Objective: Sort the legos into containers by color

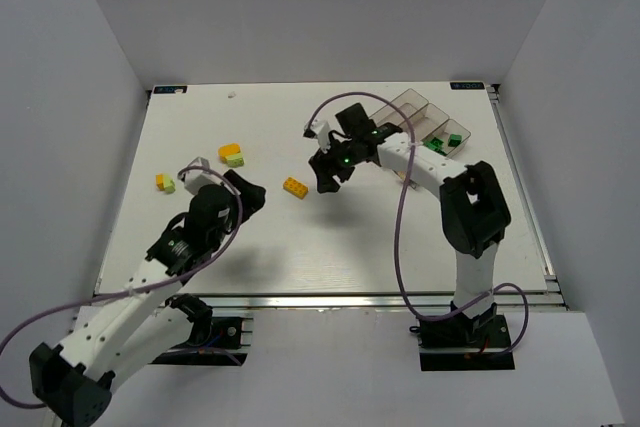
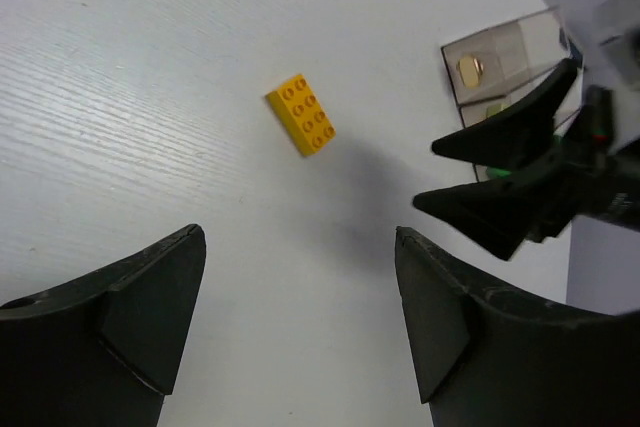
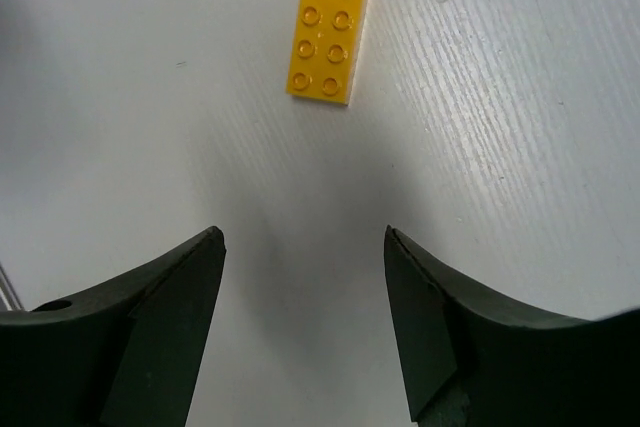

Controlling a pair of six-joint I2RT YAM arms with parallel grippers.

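The orange-yellow brick [image 3: 328, 35] lies flat, studs up, near the middle of the white table [image 1: 300, 247]. It sits just ahead of the right gripper [image 3: 305, 237], in line with the gap between its spread, empty fingers and touching neither. The brick's long axis runs nearly along that gripper's view, slightly tilted. The left gripper [image 2: 300, 237], also spread and empty, faces the brick from the other side.

My left arm [image 1: 130, 307] reaches forward and inward with my left gripper [image 2: 300, 237] spread wide, while my right arm [image 1: 470, 217] folds at the elbow and leans leftward, my right gripper [image 3: 303, 235] pointing down, jaws not quite as far apart.
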